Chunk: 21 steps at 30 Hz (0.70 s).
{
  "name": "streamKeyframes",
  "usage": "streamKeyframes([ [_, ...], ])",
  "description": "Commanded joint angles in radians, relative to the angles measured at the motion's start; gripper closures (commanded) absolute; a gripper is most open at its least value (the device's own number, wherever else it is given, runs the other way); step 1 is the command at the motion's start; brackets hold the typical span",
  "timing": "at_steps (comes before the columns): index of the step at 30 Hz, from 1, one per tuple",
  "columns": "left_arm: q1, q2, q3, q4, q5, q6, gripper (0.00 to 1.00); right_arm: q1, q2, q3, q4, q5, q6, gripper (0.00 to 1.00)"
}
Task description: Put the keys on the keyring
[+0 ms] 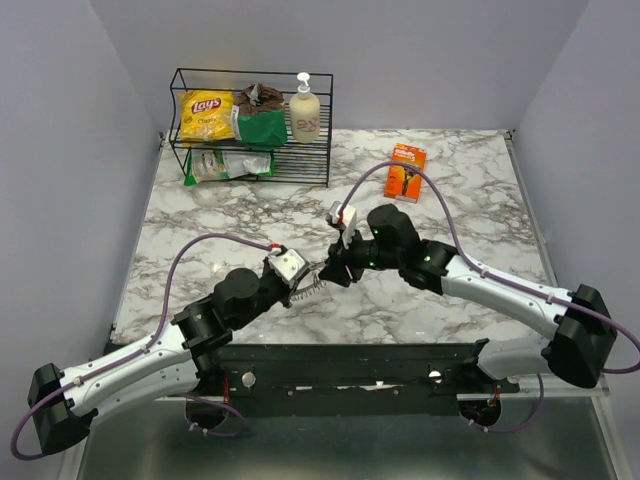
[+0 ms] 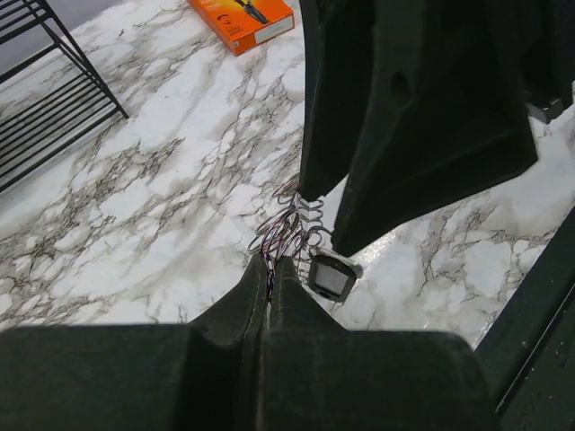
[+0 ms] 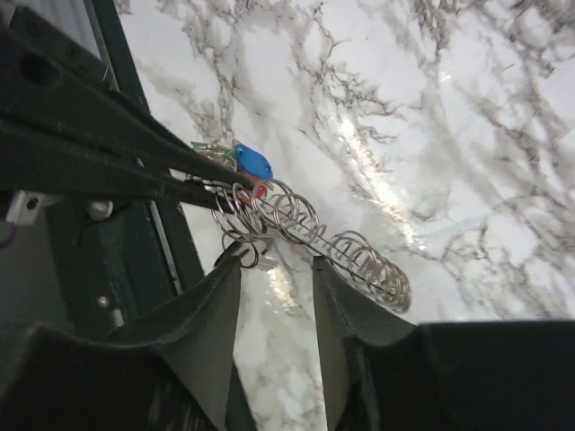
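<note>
The keyring [image 3: 350, 256] is a silvery coil of many wire loops, held well above the marble; it also shows in the top view [image 1: 313, 284] and the left wrist view [image 2: 301, 220]. Keys hang at its left end: a blue head [image 3: 254, 162], a red head [image 3: 259, 190] and a sliver of green [image 3: 202, 146]. My left gripper [image 2: 270, 262] is shut on the loops at that end [image 1: 297, 283]. My right gripper [image 3: 274, 262] is open, its fingertips just under the coil, the left one touching a small loop; it sits right of the coil in the top view [image 1: 335, 270].
A small grey square tag [image 2: 331, 277] hangs by the loops. An orange box [image 1: 405, 171] lies at the back right. A black wire rack [image 1: 250, 125] at the back left holds a chips bag, a green bag and a soap bottle.
</note>
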Motion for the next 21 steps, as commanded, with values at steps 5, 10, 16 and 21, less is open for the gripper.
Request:
streamKeyframes([
  [5,-0.002,-0.024,0.0,0.084,0.034,-0.006,1.0,-0.003,-0.235,-0.174,0.121,-0.032,-0.2,0.38],
  [10,-0.002,-0.03,-0.003,0.087,0.039,-0.006,1.0,-0.003,-0.278,-0.193,0.129,-0.15,-0.276,0.37],
  [16,-0.002,-0.027,-0.008,0.103,0.086,-0.004,1.0,-0.002,-0.28,-0.202,0.242,-0.291,-0.325,0.43],
  [21,-0.002,-0.028,-0.006,0.101,0.109,0.001,1.0,-0.003,-0.237,-0.157,0.256,-0.353,-0.342,0.49],
])
